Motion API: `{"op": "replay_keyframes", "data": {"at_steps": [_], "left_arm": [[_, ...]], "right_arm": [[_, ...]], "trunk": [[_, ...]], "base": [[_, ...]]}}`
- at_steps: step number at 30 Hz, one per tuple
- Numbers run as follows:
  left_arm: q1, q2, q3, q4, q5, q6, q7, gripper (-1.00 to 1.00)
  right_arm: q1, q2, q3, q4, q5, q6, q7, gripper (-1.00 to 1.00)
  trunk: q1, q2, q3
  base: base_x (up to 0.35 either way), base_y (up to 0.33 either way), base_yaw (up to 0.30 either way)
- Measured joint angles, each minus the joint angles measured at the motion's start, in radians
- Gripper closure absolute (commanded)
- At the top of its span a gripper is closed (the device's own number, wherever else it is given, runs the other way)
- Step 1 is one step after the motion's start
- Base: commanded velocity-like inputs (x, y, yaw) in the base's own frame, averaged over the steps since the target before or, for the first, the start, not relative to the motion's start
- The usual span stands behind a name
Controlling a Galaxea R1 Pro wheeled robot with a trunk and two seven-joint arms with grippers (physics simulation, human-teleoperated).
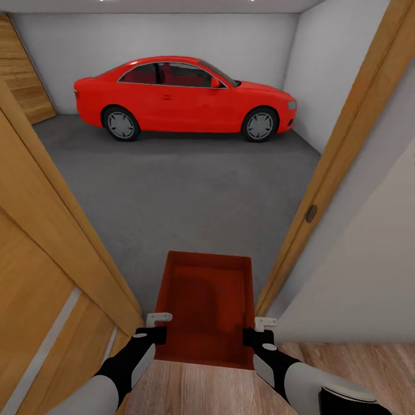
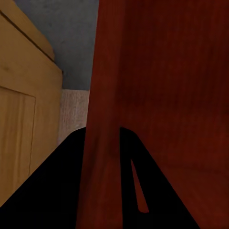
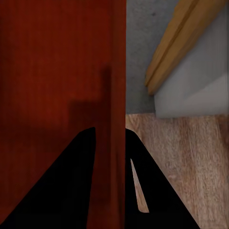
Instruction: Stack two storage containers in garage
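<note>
- Straight ahead in the head view, a doorway with a wooden door frame (image 1: 340,155) gives onto the garage: dark grey floor (image 1: 190,196), pale grey walls, a red car (image 1: 184,98) parked across the far end and a wooden-slat door (image 1: 20,75) at the far left. Light wood planks (image 1: 196,392) lie on the near side of the threshold.
- An orange-red storage container (image 1: 204,305) is carried level, open side up, over the threshold. The left gripper (image 1: 151,336) pinches its left wall near the close corner; the right gripper (image 1: 258,337) pinches the right wall opposite.
- From the left wrist view, the left gripper (image 2: 102,176) has its two dark fingers closed against either face of the container wall (image 2: 143,71). A wooden door panel (image 2: 24,119) and grey floor show beyond.
- From the right wrist view, the right gripper (image 3: 110,176) is likewise clamped across the container wall (image 3: 62,62), one finger inside, one outside. Wood planks (image 3: 186,148) meet grey floor at the frame's foot.
</note>
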Motion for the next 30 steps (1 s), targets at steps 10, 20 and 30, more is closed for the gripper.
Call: {"op": "replay_keyframes", "data": {"at_steps": [10,20,30], "left_arm": [[0.000,-0.002,0.002,0.003,0.000,-0.004,0.000,1.00],[0.000,-0.002,0.003,0.003,0.000,-0.004,0.000,1.00],[0.000,0.007,-0.009,-0.015,0.001,0.016,0.000,1.00]], "right_arm": [[0.000,-0.001,0.002,-0.001,0.000,-0.001,0.000,1.00],[0.000,-0.002,0.002,-0.001,0.000,-0.001,0.000,1.00],[0.000,0.007,-0.008,0.007,-0.001,-0.001,0.000,1.00]], "trunk": [[0.000,0.000,0.000],[0.000,0.000,0.000],[0.000,0.000,0.000]], "base": [[0.000,0.000,-0.002],[0.000,0.000,0.000],[0.038,0.138,0.000]]}}
